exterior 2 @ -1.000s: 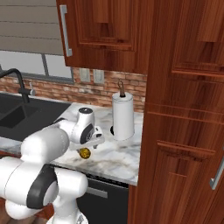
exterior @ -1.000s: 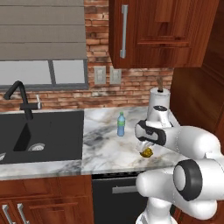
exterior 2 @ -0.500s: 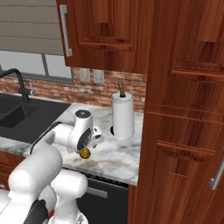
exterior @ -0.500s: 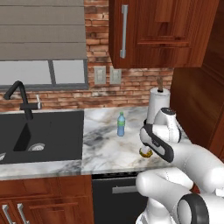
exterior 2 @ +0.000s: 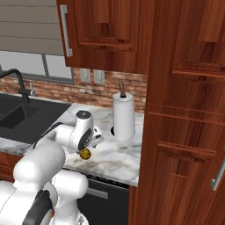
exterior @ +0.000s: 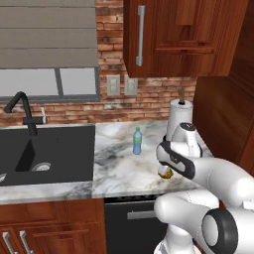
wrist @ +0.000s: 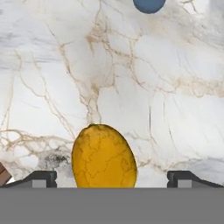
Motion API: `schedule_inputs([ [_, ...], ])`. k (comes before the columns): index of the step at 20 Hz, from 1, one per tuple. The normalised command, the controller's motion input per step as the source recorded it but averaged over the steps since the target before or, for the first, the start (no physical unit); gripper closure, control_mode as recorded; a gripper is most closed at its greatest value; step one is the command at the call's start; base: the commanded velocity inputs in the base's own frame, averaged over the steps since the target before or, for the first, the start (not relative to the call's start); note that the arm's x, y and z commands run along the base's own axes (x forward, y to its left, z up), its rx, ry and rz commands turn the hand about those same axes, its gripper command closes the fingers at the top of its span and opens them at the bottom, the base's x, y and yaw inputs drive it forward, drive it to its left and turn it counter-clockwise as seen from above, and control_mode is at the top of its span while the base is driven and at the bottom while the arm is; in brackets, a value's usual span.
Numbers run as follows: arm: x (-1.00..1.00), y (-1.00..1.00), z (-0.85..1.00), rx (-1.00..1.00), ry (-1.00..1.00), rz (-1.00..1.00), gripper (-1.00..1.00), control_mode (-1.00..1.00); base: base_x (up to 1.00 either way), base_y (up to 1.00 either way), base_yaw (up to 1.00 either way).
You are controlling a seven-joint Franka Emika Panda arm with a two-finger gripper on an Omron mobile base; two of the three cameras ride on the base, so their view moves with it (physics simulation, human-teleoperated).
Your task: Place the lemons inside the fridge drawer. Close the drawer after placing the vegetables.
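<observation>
One lemon [wrist: 103, 157], a yellow-orange oval, lies on the marble counter [exterior: 119, 168] near its front edge. In the hand view it sits between my two dark fingertips [wrist: 41, 178], which stand wide apart on either side of it. My gripper [wrist: 112, 178] is open and points down at the lemon [exterior: 165, 172] from just above. From the right side the gripper [exterior 2: 91, 146] hovers over the same lemon [exterior 2: 85, 154]. The fridge drawer is out of view.
A blue green-capped bottle [exterior: 137, 141] stands on the counter left of the hand; its blue base shows at the top of the hand view. A paper towel roll [exterior 2: 123, 116] stands behind. A black sink [exterior: 44, 154] lies left, tall wooden cabinets [exterior 2: 184, 132] right.
The arm's elbow has swung to the right and lower while the hand stays over the lemon. The jaws remain open and the lemon has not moved.
</observation>
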Motion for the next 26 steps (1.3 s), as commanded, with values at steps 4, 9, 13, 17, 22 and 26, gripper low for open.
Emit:
schedule_inputs([
  [4, -0.16, 0.17, -0.42, -0.04, 0.00, 0.07, -1.00, -1.00, 0.00, 0.00, 0.00],
  [9, -0.17, 0.08, -0.40, -0.04, 0.00, 0.07, -1.00, -1.00, 0.00, 0.00, 0.00],
  [13, -0.22, 0.00, -0.34, -0.01, 0.00, 0.07, -1.00, -1.00, 0.00, 0.00, 0.00],
  [17, -0.06, 0.00, -0.37, 0.00, 0.00, 0.05, -1.00, -1.00, 0.00, 0.00, 0.00],
  [22, 0.00, 0.05, -0.43, -0.01, 0.00, 0.06, -1.00, -1.00, 0.00, 0.00, 0.00],
  [26, 0.00, 0.31, -0.50, -0.05, 0.02, 0.05, 1.00, -1.00, 0.00, 0.00, 0.00],
])
